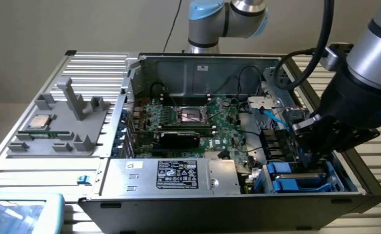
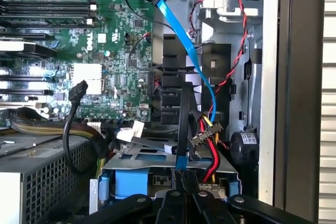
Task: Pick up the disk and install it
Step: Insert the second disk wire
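The disk [image 2: 131, 182] lies flat in the drive bay at the case's front corner, its bright blue carrier showing under a grey metal bracket. In the exterior view the disk's blue carrier [image 1: 293, 184] sits low on the exterior view's right, under the arm. My gripper [image 2: 186, 195] is shut, its black fingertips pressed together just above the carrier's near edge. A black cable [image 2: 184, 129] runs down to the fingertips; I cannot tell whether it is pinched. In the exterior view the gripper [image 1: 307, 158] reaches down into the bay.
The silver power supply [image 1: 170, 176] with a black label lies beside the bay. The green motherboard [image 1: 197, 122] fills the case's middle. A blue data cable [image 2: 181, 30] and red-black wires [image 2: 231, 51] hang over the bay. A grey fixture holding a CPU chip [image 1: 42, 121] stands outside the case.
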Tool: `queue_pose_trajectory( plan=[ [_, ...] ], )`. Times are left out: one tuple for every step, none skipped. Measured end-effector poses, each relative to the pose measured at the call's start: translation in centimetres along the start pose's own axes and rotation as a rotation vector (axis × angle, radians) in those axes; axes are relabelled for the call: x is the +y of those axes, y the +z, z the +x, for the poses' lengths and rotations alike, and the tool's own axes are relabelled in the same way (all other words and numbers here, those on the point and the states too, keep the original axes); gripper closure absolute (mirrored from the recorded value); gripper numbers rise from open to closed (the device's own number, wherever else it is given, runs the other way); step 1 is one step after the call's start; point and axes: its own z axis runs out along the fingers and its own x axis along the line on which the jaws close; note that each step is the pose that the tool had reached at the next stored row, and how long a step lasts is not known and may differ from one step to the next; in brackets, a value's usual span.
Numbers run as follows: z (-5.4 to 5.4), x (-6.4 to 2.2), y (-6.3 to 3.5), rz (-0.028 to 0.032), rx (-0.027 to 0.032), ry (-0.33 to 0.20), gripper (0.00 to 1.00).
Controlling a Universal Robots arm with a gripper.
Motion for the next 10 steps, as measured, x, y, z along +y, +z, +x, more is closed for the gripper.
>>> queue_pose_trajectory(
  plan=[
    [-0.01,0.00,0.13,-0.0012,0.0011,0.000,0.89],
    [-0.01,0.02,0.18,-0.0009,0.0023,0.000,0.89],
    [-0.01,0.02,0.18,-0.0003,0.0037,0.000,0.89],
    [-0.02,0.03,0.18,-0.0004,0.0053,0.000,0.89],
    [-0.03,0.04,0.17,-0.0005,0.0086,0.000,0.89],
    [-0.03,0.09,0.06,0.0008,0.0124,0.000,0.89],
    [-0.03,0.09,0.01,0.0003,0.0162,0.000,0.89],
    [-0.03,0.07,-0.06,-0.0010,0.0205,0.000,0.89],
    [-0.05,0.03,-0.13,-0.0032,0.0236,0.000,0.89],
    [-0.07,0.02,-0.29,-0.0044,0.0269,0.000,0.89]
  ],
)
